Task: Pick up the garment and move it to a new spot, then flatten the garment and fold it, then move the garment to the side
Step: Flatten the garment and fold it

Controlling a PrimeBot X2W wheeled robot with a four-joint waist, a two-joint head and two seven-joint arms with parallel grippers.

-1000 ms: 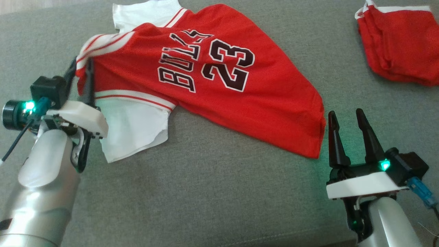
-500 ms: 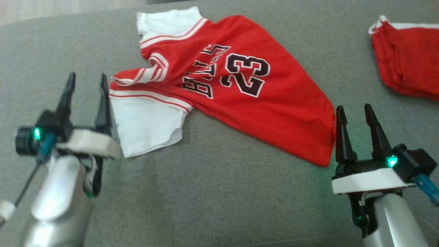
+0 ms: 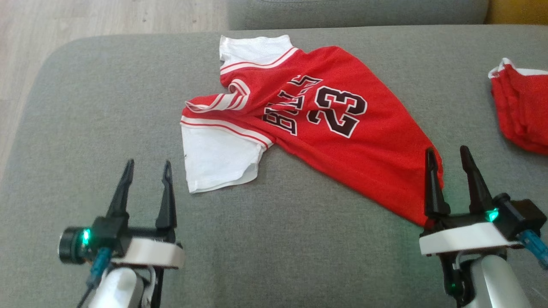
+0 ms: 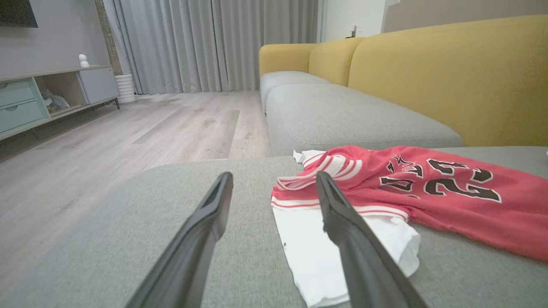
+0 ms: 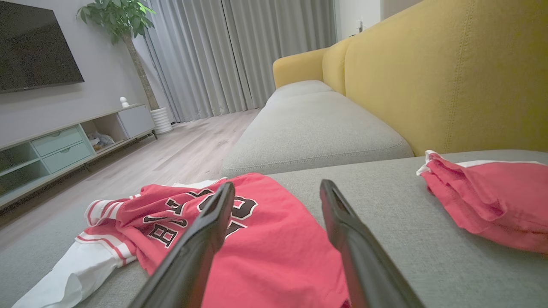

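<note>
On grey cushion (image 3: 299, 239), crumpled jersey (image 3: 376, 149)

Your head camera looks steeply down on the grey cushion (image 3: 299, 256) from its near edge; both wrist cameras sit low over that cushion, facing far toward the curtains (image 4: 214, 42), yellow backrest (image 4: 449, 77) on the right; all three share the jersey (image 3: 342, 141); the left wrist is nearest its white sleeve (image 4: 299, 248).

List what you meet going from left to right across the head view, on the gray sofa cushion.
In order: left gripper → red and white jersey → right gripper, at the jersey's lower right corner → folded red cloth at the right edge.
</note>
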